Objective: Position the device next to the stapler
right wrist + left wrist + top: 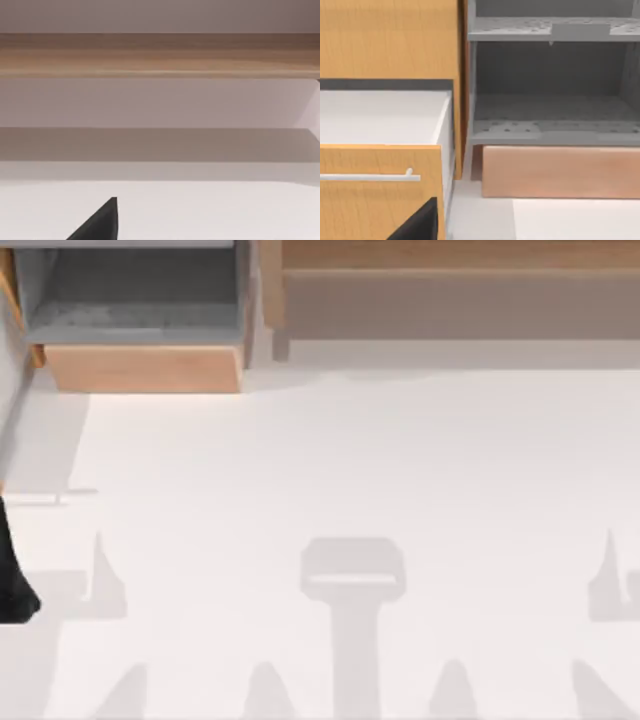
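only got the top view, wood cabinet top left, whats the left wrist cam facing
Observer: A wooden drawer pulled open, left of the grey shelf unit. What shows of its inside is plain white.
Operator: does it have a handle
Observer: Yes, a thin metal bar handle runs across its wooden front.
Operator: and the grey unit, just one shelf?
Observer: Two tiers: a lower compartment and another shelf above it, on a wooden base.
Operator: right wrist cam?
Observer: It faces a long wooden board with a shadowed recess beneath it, beyond the white table.
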Robot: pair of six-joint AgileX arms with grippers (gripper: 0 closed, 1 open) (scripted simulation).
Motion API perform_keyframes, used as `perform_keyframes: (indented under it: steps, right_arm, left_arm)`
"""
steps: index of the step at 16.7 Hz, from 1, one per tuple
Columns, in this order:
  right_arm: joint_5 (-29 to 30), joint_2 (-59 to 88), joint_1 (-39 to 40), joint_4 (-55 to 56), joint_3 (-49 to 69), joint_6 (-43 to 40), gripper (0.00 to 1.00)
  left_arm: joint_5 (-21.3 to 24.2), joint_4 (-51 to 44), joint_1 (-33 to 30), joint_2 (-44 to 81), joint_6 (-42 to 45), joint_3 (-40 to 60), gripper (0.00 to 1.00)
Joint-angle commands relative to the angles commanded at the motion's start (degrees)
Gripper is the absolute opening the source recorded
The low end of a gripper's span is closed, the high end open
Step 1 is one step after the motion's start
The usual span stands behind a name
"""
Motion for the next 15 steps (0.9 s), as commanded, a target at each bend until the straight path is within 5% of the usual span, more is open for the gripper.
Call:
perform_keyframes:
  steps: [6,15]
  right_arm:
    - [0.00,0.00,0.00,0.00,0.00,0.00,1.00]
    - [0.00,0.00,0.00,0.00,0.00,0.00,1.00]
  left_arm:
    - [0.29,-2.77,0.55,4.84,0.49,4.58,1.00]
    - [0.46,-19.82,4.81,37.85,4.02,36.89,1.00]
